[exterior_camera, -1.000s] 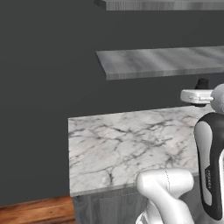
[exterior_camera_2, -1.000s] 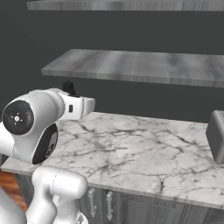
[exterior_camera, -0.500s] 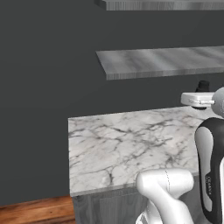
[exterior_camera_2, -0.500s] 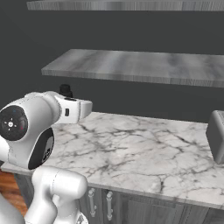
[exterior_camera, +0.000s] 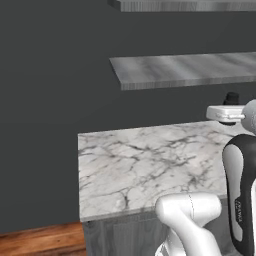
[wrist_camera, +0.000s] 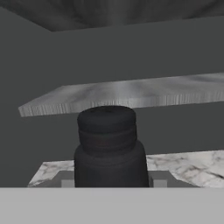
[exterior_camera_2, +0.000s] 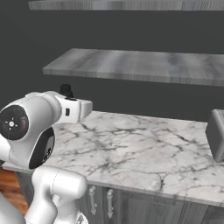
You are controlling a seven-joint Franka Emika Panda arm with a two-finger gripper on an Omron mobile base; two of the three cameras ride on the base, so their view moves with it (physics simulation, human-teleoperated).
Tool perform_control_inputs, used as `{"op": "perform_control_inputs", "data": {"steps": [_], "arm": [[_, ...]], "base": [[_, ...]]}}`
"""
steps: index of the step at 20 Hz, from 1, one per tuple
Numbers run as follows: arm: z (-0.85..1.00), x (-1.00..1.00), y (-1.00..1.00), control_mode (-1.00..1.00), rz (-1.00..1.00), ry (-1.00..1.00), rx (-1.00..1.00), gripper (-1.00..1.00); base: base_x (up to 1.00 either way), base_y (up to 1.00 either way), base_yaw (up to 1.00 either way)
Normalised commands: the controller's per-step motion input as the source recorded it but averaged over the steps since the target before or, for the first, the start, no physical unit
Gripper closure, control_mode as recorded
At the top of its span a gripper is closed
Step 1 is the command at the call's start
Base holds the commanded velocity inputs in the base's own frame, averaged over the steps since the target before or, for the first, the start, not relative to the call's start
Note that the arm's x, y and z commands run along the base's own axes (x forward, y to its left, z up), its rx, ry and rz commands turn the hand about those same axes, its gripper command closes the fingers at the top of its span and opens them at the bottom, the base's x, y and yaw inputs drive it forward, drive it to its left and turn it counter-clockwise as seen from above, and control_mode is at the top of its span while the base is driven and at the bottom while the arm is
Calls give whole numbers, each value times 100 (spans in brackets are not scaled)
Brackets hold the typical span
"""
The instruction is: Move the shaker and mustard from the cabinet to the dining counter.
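Observation:
The small black shaker [wrist_camera: 109, 148] stands upright between my gripper's [wrist_camera: 110, 183] fingers, which are shut on its lower body. Its cap [exterior_camera: 231, 97] pokes up above the white hand [exterior_camera: 224, 114] in the left base view, and again as a dark knob, the shaker [exterior_camera_2: 66, 90], in the right base view. I hold it in the air in front of the cabinet's lower grey streaked shelf [exterior_camera_2: 140, 65], over a marble counter. A second shelf [exterior_camera: 185, 5] runs above. The mustard and the dining counter are out of view.
Under the hand lies a white grey-veined counter [exterior_camera_2: 144, 148] over grey doors with handles [exterior_camera_2: 109, 203]. A grey boxy appliance [exterior_camera_2: 216, 133] sits at its right end. The dark wall [exterior_camera: 50, 100] rises behind, and wood floor [exterior_camera: 40, 240] shows at lower left.
The hand with the shaker has sunk a little and the arm's elbow has dropped lower. The grip has not changed.

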Motion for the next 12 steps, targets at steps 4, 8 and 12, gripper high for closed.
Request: {"op": "perform_control_inputs", "data": {"steps": [4,8,12], "arm": [[0,0,0,100,0,0,0,100],[0,0,0,100,0,0,0,100],[0,0,0,100,0,0,0,100]], "base": [[-92,0,-14],[-100,-6,-33],[-85,0,-41]]}}
